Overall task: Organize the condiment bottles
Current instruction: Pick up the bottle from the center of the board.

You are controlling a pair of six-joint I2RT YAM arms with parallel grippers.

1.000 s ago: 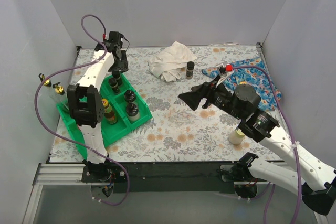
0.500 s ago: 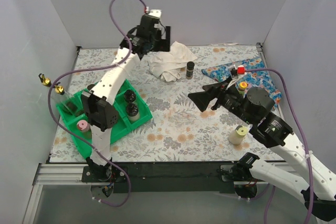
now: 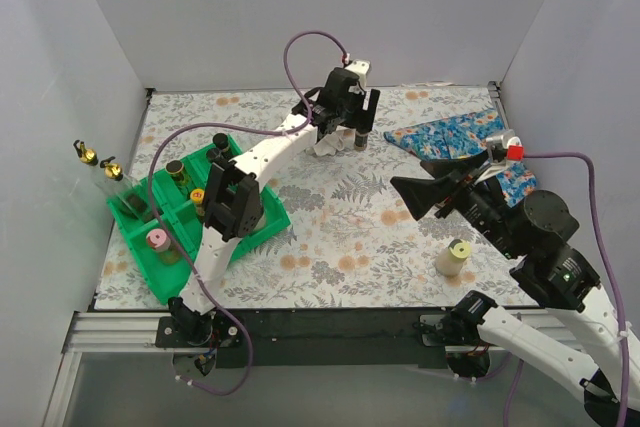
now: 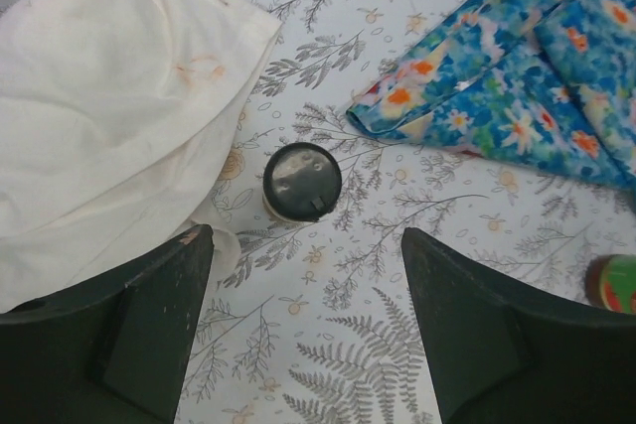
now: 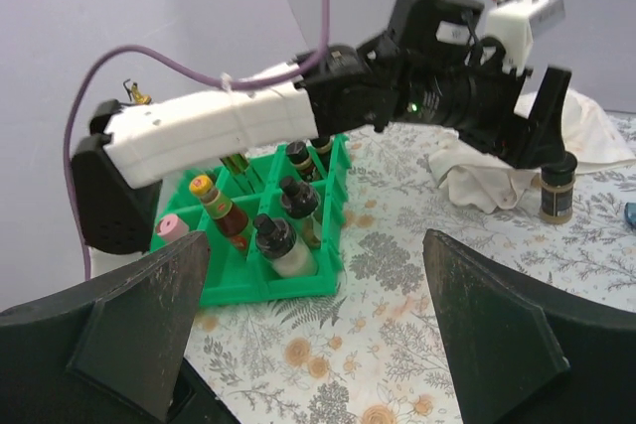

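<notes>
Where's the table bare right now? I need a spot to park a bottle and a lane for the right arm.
Free: the near-middle table between the green tray and the cream bottle; also the far-left strip behind the tray. Crowded: far centre, where the left fingers hang open over the dark bottle, white cloth and blue cloth flanking it.

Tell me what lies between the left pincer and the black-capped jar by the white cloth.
Only bare floral tablecloth, in the left wrist view. The open left pincer frames the black-capped jar; the white cloth lies close beside the jar.
</notes>
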